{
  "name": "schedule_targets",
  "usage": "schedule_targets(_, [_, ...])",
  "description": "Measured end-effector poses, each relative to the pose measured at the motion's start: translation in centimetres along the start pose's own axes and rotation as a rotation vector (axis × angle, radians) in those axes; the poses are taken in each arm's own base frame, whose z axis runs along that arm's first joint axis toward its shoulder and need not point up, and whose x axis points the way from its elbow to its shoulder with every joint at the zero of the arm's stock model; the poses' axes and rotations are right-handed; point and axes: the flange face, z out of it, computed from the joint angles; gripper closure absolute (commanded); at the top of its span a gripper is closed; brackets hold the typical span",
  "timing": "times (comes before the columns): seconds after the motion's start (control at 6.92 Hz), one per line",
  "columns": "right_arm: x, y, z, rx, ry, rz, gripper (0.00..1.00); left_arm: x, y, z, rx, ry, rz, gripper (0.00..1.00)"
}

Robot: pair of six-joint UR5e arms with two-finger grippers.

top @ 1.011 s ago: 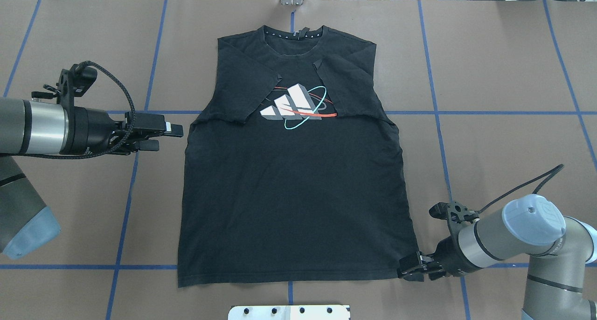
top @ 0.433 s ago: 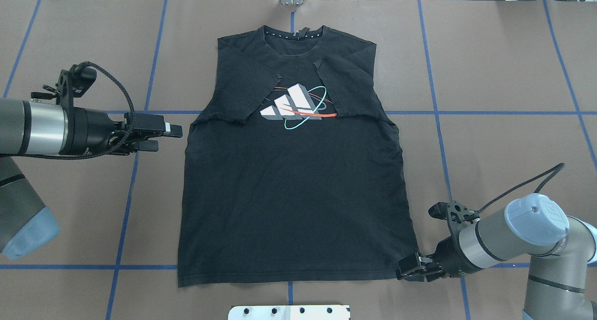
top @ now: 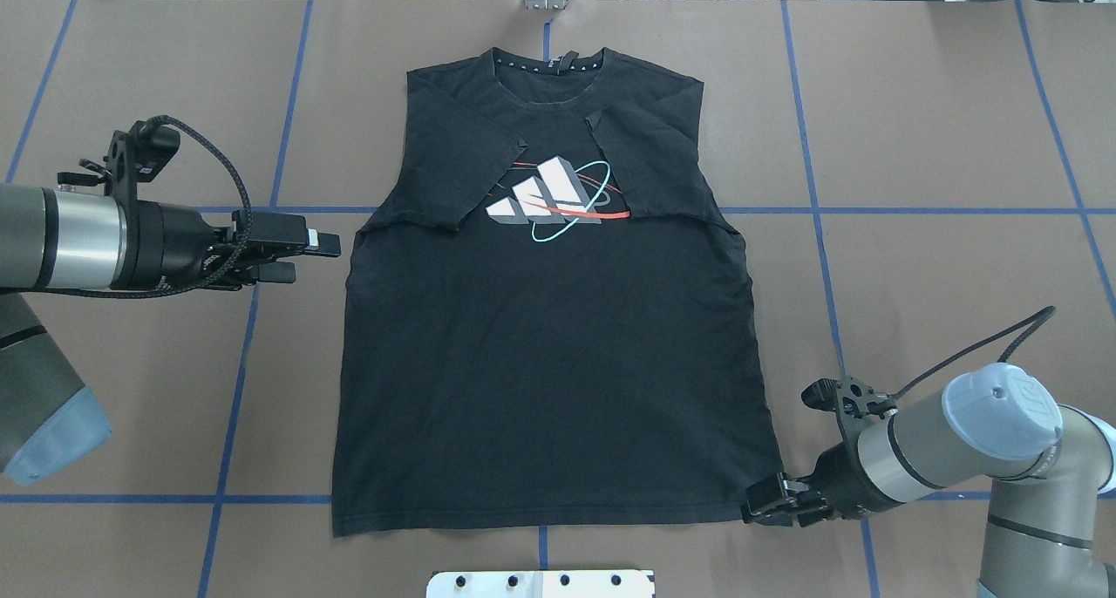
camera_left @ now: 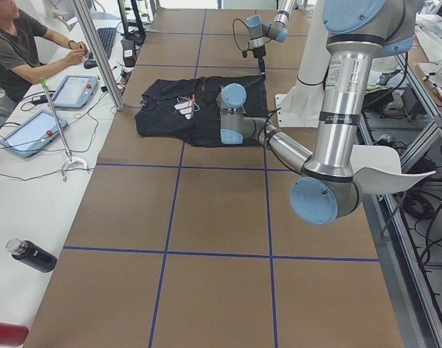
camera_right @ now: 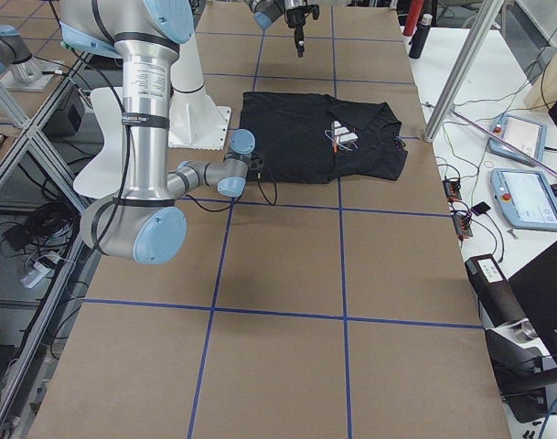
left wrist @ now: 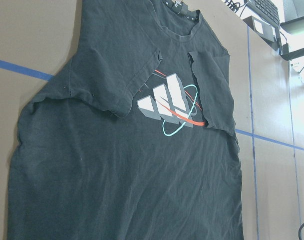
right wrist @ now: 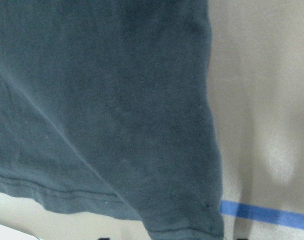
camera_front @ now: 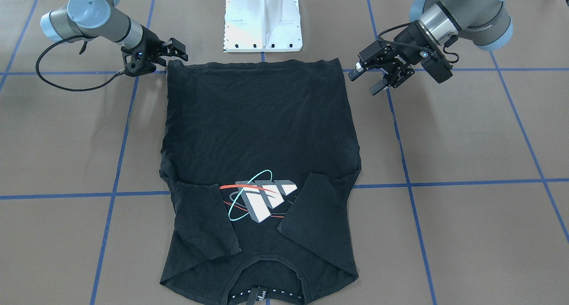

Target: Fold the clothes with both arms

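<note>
Brown table (top: 915, 101): L gripper (top: 316, 258) jaws apart beside T-shirt (top: 549, 363); R gripper (top: 757, 506) at hem corner, closure unclear.

— What covers the table (top: 942, 127)?
— Brown paper, gridded with blue tape lines (top: 950, 211)
— And upper left in the left side view?
— A white bench (camera_left: 25, 203) with two tablets (camera_left: 74, 90), a person (camera_left: 17, 43) there; a black bottle (camera_left: 30, 255) lower left

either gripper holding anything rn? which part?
Nothing held, it seems. Left gripper open, clear of the T-shirt; right gripper open at its hem corner, fabric lying flat.
</note>
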Motion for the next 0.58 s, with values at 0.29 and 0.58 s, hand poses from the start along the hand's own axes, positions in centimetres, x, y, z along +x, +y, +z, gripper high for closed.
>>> schedule_targets(0.29, [0.13, 0.06, 0.24, -0.004, 0.005, 0.002, 0.54, 0.25, 0.09, -0.17, 0.000, 0.005, 0.003, 0.00])
schedule_targets(0.58, [-0.06, 0.16, 0.20, -0.008, 0.002, 0.014, 0.95, 0.26, 0.13, -0.25, 0.000, 0.006, 0.003, 0.00])
